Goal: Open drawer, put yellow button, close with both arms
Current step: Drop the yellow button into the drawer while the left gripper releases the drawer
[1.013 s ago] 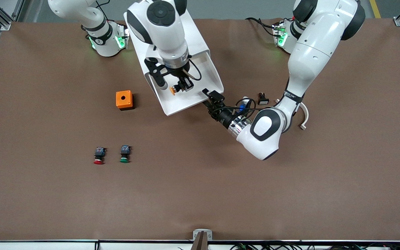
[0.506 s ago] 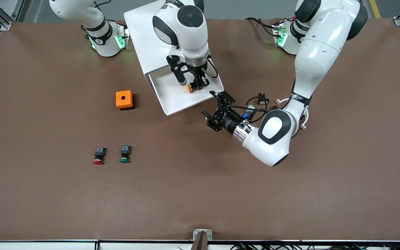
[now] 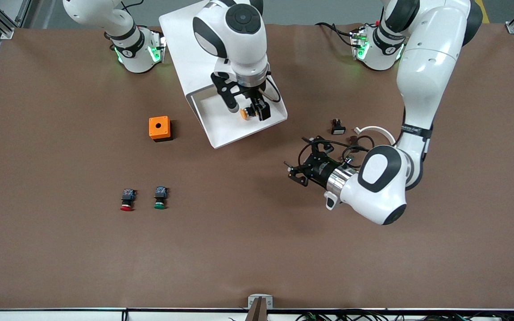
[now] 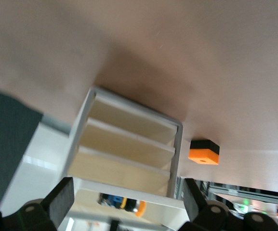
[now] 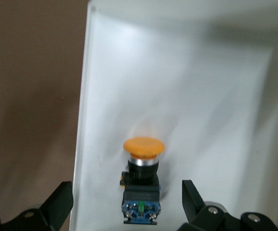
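Observation:
The drawer (image 3: 221, 129) stands pulled out of the white cabinet (image 3: 185, 40). The yellow button (image 3: 244, 114) lies on the drawer's floor near its front wall. My right gripper (image 3: 249, 110) hangs just over it, open, with a finger on each side and not touching. In the right wrist view the button (image 5: 144, 147) lies between the spread fingers of that gripper (image 5: 129, 207) on the drawer floor (image 5: 201, 96). My left gripper (image 3: 296, 173) is open and empty over the bare table. The left wrist view shows the cabinet (image 4: 129, 144) past my left gripper (image 4: 126, 211), and the button (image 4: 124, 204) in the open drawer.
An orange box (image 3: 159, 128) with a round hole sits beside the drawer toward the right arm's end. A red-capped button (image 3: 126, 199) and a green-capped button (image 3: 160, 198) lie nearer the camera. A small black part (image 3: 337, 127) and a white curved piece (image 3: 375, 130) lie by the left arm.
My right gripper carried the yellow button across the drawer toward the left arm's end and opened, leaving it on the floor. My left gripper left the drawer's front corner, opened and drew back.

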Controlling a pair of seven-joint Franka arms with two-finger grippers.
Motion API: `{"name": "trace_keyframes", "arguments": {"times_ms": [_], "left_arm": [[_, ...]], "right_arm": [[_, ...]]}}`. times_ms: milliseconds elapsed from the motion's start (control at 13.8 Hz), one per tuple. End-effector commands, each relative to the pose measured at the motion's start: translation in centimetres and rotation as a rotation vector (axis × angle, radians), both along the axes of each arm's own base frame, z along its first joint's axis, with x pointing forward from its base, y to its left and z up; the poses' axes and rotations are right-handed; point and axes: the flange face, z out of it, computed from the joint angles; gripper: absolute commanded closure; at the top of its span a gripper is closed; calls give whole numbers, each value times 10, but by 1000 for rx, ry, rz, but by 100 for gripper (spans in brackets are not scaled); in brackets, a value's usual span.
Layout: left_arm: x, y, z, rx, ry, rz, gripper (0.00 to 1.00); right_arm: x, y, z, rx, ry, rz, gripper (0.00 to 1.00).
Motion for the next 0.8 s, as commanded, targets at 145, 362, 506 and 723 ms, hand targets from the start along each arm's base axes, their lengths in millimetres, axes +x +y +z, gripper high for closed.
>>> {"name": "trace_keyframes", "arguments": {"times_ms": [145,362,506,723], "left_arm": [[0,-17,67,172,-396,-124,0],[-8,-47,71,310,-579,-225,0],[-12,-59,80,355,-667,-266,0],[-31,-96,94,398,-794,-340,0]], "right_arm": [[61,-72,39,-19,90,275,0],[94,-148,64,-12,136,416,0],[113,-202,76,5,162,488,0],[141,-290,97,52,144,609,0]]}}
